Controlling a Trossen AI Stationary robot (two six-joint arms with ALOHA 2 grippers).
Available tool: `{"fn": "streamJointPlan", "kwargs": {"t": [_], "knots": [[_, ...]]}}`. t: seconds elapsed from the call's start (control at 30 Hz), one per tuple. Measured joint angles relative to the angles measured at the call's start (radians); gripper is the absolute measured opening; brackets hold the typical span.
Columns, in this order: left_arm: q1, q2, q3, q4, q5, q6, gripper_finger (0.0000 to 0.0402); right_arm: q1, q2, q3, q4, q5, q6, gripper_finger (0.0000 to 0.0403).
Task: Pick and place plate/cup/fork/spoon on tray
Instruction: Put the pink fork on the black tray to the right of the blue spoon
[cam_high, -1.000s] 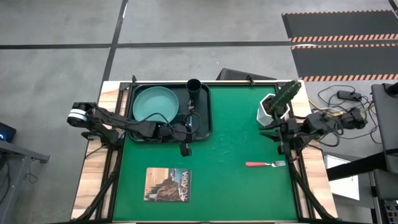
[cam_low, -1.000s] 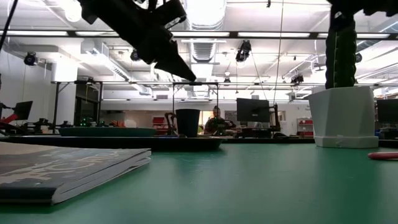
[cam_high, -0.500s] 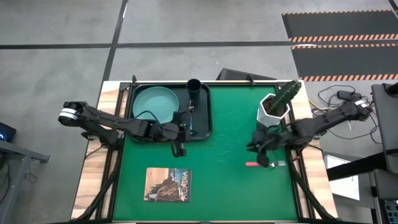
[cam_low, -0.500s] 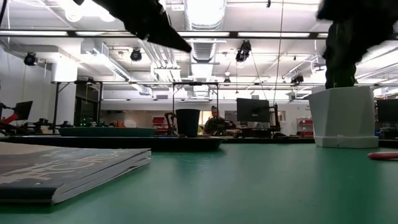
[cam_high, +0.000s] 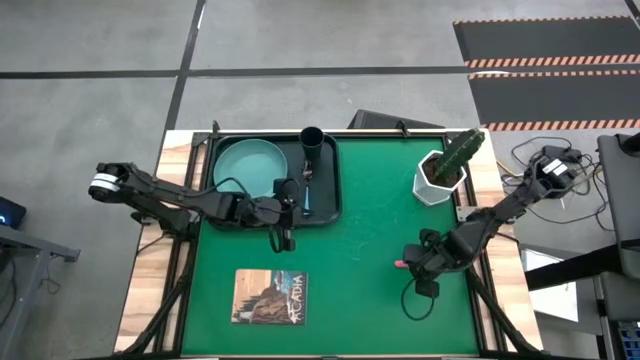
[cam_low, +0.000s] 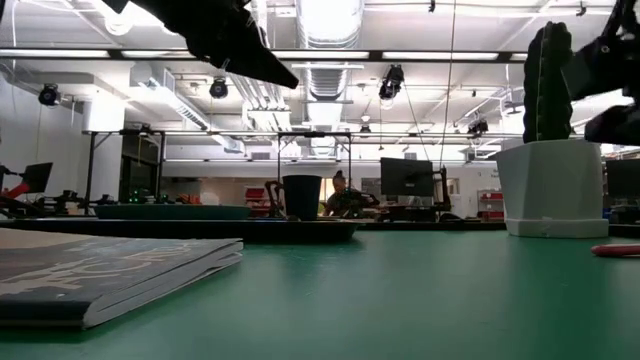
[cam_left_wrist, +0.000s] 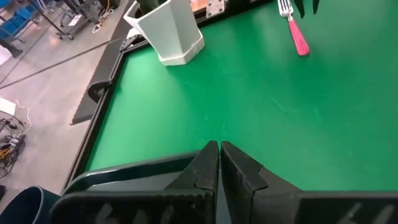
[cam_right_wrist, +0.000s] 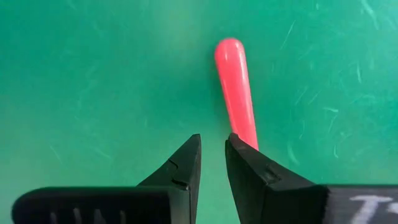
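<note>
One fork lying on the green mat toward four o'clock, right gripper hovering over its handle, fingers slightly parted, pinching nothing. Waiting at the tray's six-o'clock rim: left gripper, fingers pressed together.

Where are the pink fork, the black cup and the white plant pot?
fork (cam_right_wrist: 236, 87): right wrist view, on its handle.
cup (cam_high: 311, 140): high view, on its rim.
plant pot (cam_low: 550, 188): low view, on its white wall.
</note>
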Motion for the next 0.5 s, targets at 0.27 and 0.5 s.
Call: {"fn": "streamJointPlan", "kwargs": {"t": [0.27,0.5], "knots": [[-0.001,0.000,-0.010,-0.001,0.000,0.001,0.0000,0.005,0.107,0.000,-0.045,-0.036,0.002,0.0098],[-0.001,0.000,-0.011,-0.001,0.000,0.001,0.0000,0.003,0.172,0.001,-0.060,-0.020,-0.024,0.0161]]}}
